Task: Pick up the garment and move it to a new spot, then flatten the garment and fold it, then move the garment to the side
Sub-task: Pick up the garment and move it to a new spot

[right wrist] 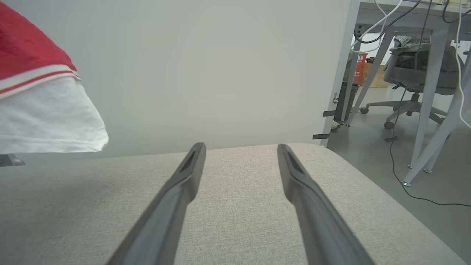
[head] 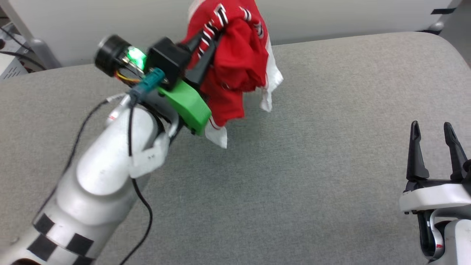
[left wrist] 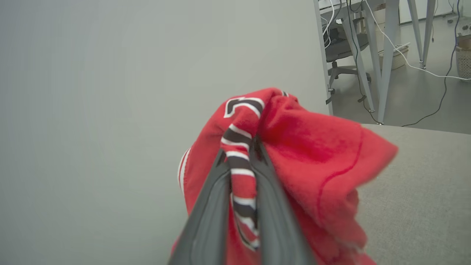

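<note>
The garment [head: 239, 62] is a red jersey with white sleeves and striped trim, bunched up and hanging in the air above the far middle of the grey table [head: 312, 176]. My left gripper [head: 209, 36] is shut on its striped trim, raised well above the surface. The left wrist view has the two dark fingers [left wrist: 213, 206] pinching that striped band of the garment [left wrist: 312, 158]. My right gripper [head: 432, 127] stands open and empty at the lower right, raised over the table. A white sleeve of the garment [right wrist: 44, 117] hangs at the left of the right wrist view, apart from my right gripper [right wrist: 241, 147].
A pale wall panel [head: 331, 14] runs along the table's far edge. The table's rounded right corner [right wrist: 331, 154] drops to the floor, where desk legs [right wrist: 434, 121], an office chair [right wrist: 415, 81] and cables stand.
</note>
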